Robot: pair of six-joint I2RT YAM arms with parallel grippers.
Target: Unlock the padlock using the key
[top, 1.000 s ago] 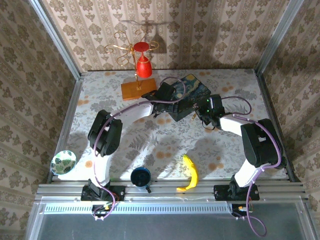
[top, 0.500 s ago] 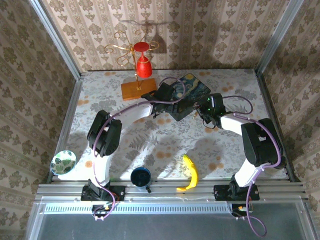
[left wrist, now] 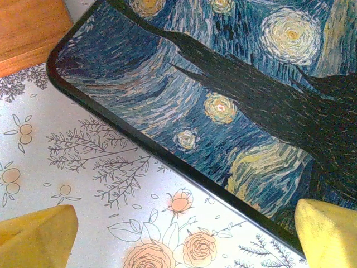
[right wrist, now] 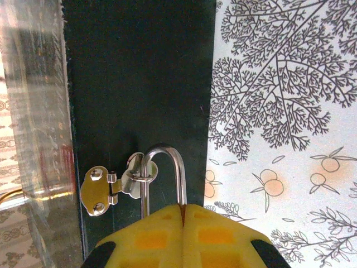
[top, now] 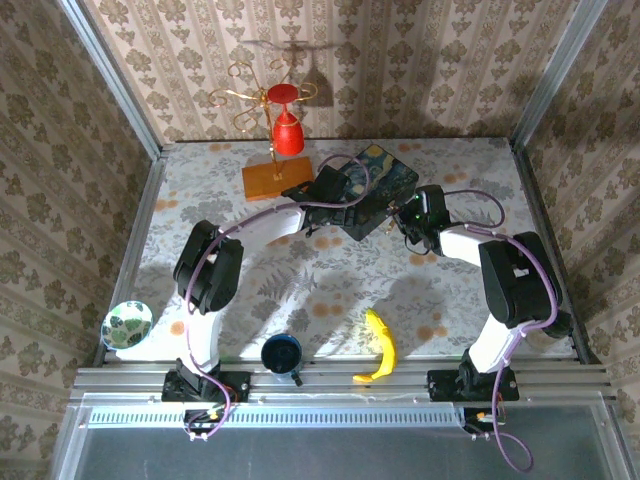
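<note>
1. Padlock (right wrist: 162, 148) detail comes to us from the right wrist camera. Its silvery shackle is threaded through a metal hasp (right wrist: 106, 190) on the dark side wall of the painted-print box (right wrist: 139, 72). The lock's body is hidden under the fingers.
2. The right gripper (right wrist: 182, 223) is clenched, its yellow fingers pressed together just below the shackle's arch. We cannot tell whether anything is pinched between them.
3. The left wrist camera gives us the box's swirling blue lid instead. The left gripper (left wrist: 181, 231) is released wide and straddles the lid's black rim, one fingertip over the floral cloth and the other at the lid. A wooden base (left wrist: 28, 28) lies just past the box's corner.
4. From the top camera we get the layout. The box lies near the far edge of the table (top: 450, 160), right of centre, with one gripper at each near side. The lock is too small to make out there.
5. That view also shows a banana (top: 380, 345) and a blue cup (top: 282, 352) by the near edge.
</note>
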